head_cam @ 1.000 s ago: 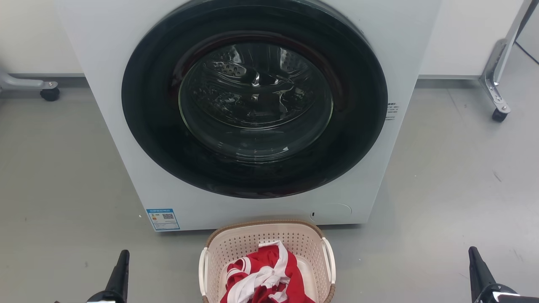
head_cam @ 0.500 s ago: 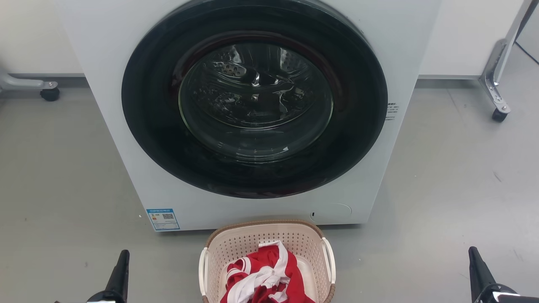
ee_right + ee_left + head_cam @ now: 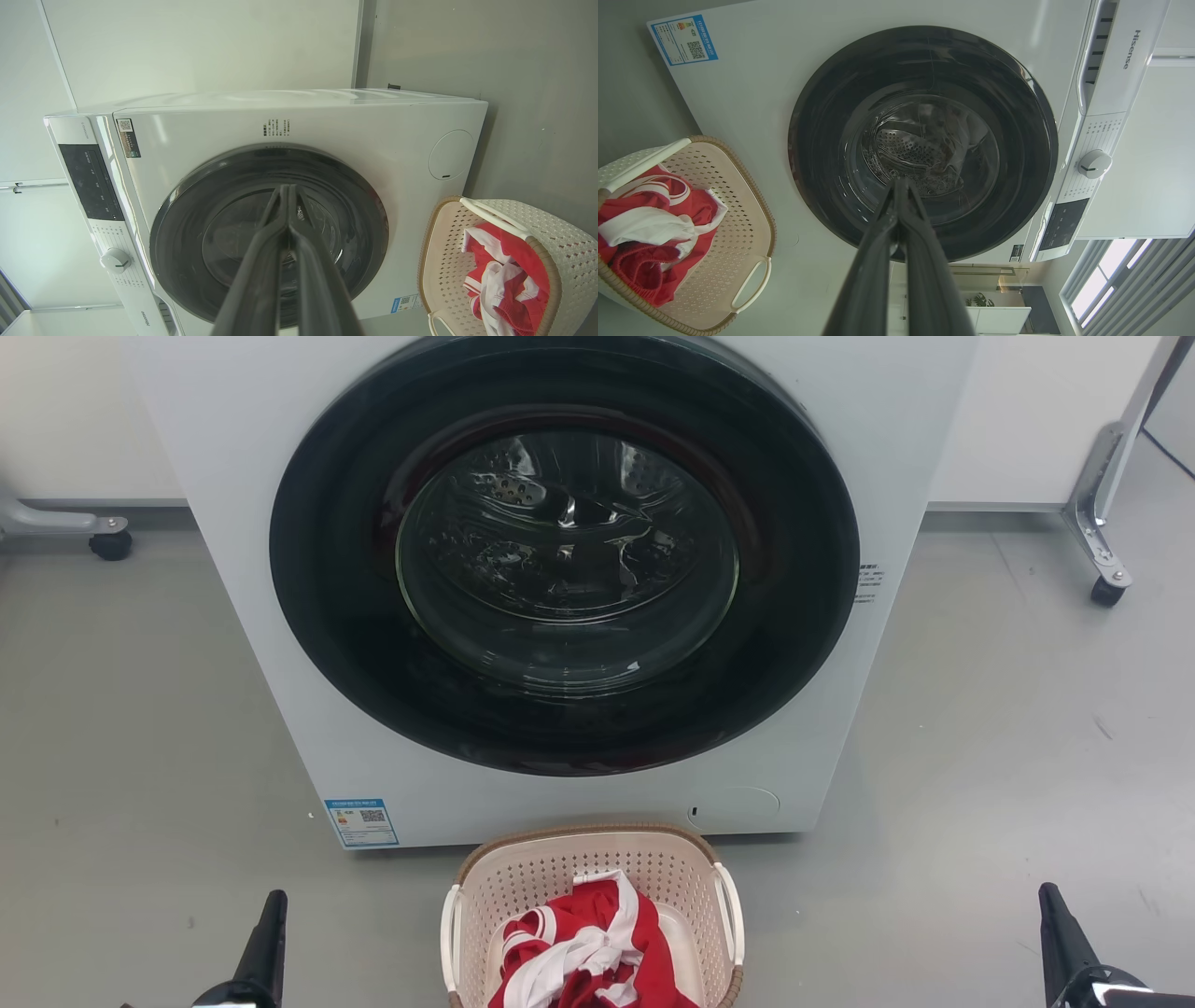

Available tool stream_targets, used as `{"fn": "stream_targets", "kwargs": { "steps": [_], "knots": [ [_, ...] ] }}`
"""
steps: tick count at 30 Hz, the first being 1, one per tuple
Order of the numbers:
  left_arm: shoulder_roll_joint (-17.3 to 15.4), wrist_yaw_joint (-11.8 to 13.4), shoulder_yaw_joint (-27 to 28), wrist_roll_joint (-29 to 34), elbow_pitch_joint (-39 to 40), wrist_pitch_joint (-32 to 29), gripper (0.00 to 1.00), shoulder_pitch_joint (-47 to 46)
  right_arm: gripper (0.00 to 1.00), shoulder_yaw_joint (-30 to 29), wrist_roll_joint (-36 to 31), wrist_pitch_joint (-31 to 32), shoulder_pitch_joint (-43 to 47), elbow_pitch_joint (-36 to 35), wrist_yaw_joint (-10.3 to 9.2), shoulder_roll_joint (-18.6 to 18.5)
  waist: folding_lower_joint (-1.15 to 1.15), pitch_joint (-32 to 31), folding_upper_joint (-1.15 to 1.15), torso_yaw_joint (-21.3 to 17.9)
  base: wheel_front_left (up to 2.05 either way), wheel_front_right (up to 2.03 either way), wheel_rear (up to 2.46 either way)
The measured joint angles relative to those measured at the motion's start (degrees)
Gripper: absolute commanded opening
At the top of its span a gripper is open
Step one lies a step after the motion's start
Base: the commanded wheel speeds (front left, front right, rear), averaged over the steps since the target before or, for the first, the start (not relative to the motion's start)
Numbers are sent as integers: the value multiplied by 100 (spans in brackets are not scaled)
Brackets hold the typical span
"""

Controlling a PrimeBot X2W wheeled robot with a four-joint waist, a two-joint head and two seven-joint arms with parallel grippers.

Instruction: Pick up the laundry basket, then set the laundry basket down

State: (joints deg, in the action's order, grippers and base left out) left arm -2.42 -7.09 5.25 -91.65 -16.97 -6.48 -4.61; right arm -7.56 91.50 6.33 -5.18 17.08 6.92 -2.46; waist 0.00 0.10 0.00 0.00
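The laundry basket (image 3: pixel 560 873) is cream perforated plastic with a brown woven rim and white side handles. It stands on the grey floor just in front of the washing machine (image 3: pixel 233 569) and holds red and white clothing (image 3: pixel 588 952). My left gripper (image 3: pixel 271 919) is low at the left, well apart from the basket, its fingers pressed together. My right gripper (image 3: pixel 1053 915) is low at the far right, also shut and holding nothing. The basket (image 3: pixel 738 233) lies at the left of the left wrist view, beside the left gripper (image 3: pixel 900 183). In the right wrist view the basket (image 3: pixel 444 261) sits right of the right gripper (image 3: pixel 286 187).
The washing machine's round dark door (image 3: pixel 565 551) is closed. Wheeled metal frame legs stand at the far left (image 3: pixel 103 537) and far right (image 3: pixel 1102 569). Bare grey floor (image 3: pixel 980 756) stretches on both sides of the basket.
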Motion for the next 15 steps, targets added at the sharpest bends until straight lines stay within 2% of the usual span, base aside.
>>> {"fn": "stream_targets", "kwargs": {
  "steps": [15],
  "knots": [
    [0,0,0,-5,1,0,0,0,0,0,0,0,0,0,0,0,0,0,0,0,0,0,0]
  ]
}}
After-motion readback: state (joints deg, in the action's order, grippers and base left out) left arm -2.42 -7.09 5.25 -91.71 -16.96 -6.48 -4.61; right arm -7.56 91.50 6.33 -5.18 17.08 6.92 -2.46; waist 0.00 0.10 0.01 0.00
